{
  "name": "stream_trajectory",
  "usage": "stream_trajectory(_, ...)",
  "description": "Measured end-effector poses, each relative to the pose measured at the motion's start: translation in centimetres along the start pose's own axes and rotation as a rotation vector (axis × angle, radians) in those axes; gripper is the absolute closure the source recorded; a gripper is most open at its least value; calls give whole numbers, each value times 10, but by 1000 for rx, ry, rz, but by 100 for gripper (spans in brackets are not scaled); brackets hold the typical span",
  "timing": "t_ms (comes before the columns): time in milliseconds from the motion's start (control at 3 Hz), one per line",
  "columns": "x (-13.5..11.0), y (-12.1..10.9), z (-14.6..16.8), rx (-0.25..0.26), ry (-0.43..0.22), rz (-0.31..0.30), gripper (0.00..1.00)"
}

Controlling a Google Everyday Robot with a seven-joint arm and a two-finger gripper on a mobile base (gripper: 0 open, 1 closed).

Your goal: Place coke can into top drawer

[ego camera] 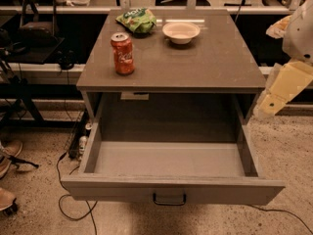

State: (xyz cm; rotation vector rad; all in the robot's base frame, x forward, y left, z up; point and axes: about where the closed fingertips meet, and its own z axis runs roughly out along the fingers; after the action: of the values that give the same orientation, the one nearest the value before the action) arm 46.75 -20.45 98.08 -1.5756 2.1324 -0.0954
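The coke can (122, 53) stands upright on the left part of the grey cabinet top (205, 62). The top drawer (171, 190) is pulled fully open below it, its inside bare, with a small dark handle (169, 199) at the centre of its front panel. My open gripper shows at the right edge, beside the cabinet's right side and far from the can. My gripper itself is in view.
A green chip bag (137, 19) and a white bowl (181, 32) sit at the back of the cabinet top. Cables (73, 199) and a power strip lie on the floor at the left. Black stands and desks are behind and to the left.
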Motion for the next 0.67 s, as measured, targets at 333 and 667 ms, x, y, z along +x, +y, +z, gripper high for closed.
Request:
stream_trajectory(333, -3, -1, 0, 8, -21, 6, 0)
stream_trajectory(667, -46, -41, 35, 11, -219, 96, 0)
